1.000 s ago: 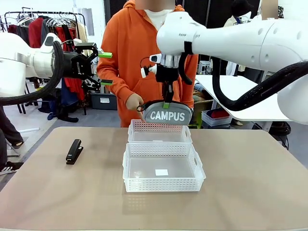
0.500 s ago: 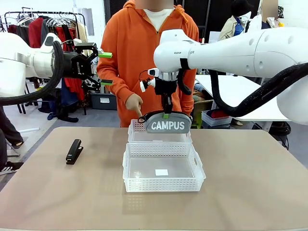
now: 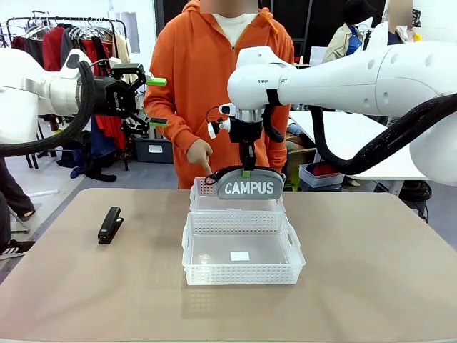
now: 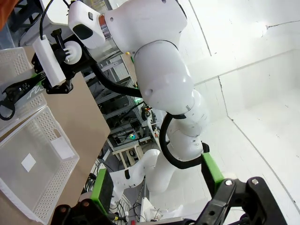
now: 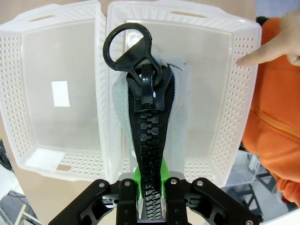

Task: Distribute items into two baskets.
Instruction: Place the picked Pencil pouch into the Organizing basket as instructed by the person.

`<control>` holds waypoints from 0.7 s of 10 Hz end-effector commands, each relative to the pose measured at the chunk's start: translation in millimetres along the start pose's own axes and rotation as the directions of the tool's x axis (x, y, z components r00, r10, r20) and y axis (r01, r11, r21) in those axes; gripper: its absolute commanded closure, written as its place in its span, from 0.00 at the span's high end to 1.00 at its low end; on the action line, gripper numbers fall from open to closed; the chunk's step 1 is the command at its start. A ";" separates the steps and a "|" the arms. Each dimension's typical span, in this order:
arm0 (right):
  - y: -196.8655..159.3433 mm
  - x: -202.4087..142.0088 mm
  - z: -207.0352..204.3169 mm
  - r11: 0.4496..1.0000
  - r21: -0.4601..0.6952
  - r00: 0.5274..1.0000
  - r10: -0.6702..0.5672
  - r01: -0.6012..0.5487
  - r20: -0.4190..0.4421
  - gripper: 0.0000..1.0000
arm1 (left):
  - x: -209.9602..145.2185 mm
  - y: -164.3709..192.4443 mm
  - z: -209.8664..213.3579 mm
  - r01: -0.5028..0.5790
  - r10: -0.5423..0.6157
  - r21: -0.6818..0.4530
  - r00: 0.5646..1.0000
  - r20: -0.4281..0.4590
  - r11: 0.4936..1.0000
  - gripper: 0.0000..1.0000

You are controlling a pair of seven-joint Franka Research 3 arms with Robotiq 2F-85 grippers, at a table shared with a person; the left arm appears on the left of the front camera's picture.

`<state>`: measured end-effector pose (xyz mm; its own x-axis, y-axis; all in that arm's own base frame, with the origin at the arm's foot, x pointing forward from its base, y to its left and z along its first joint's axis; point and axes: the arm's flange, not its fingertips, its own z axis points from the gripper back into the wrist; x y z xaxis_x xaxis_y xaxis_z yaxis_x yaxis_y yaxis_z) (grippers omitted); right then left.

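- The surface (image 3: 371, 286) is carrying the two lattice baskets at its middle, set long side to long side, with no item lying in either.
- The person is standing at the far edge, a hand (image 3: 201, 153) pointing down at the far basket (image 3: 203, 193). The fingertip is sitting close to its rim and could be knocked by a descending load.
- The near basket (image 3: 243, 274) is showing a white label (image 3: 240, 256) on its floor.
- The grey CAMPUS pouch (image 3: 250, 187) is hanging over the far basket, near the wall it shares with the near one. Released here, it risks landing astride that wall or snagging its strap ring (image 5: 143, 65) on the lattice.
- The right claw (image 3: 246, 171) is clamping the pouch's zip ridge. The left claw (image 3: 157, 101) is hovering high at the left with its jaws apart, holding nothing.
- The black stapler (image 3: 110, 225) is lying near the left edge.
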<state>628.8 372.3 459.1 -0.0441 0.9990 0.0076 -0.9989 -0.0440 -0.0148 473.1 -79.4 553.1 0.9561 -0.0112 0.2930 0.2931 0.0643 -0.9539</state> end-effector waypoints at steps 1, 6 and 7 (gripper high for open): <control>-1.5 6.3 -7.4 1.000 -0.018 1.000 -0.012 0.013 0.023 0.00 | -0.7 -2.5 1.1 0.006 -0.006 -0.002 1.000 -0.005 1.000 1.00; -27.4 24.9 -49.1 0.999 -0.031 1.000 -0.019 0.019 0.001 0.00 | -0.7 -2.5 1.1 0.006 -0.006 -0.002 1.000 -0.005 1.000 1.00; -29.9 22.7 -56.3 1.000 -0.024 1.000 -0.006 0.006 0.003 0.00 | -0.7 -2.5 1.1 0.006 -0.006 -0.002 1.000 -0.005 1.000 1.00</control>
<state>646.9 391.1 396.5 -0.0418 0.9987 0.0308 -0.9991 -0.0415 -0.0087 473.1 -79.4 553.2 0.9561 -0.0112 0.2930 0.2931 0.0643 -0.9539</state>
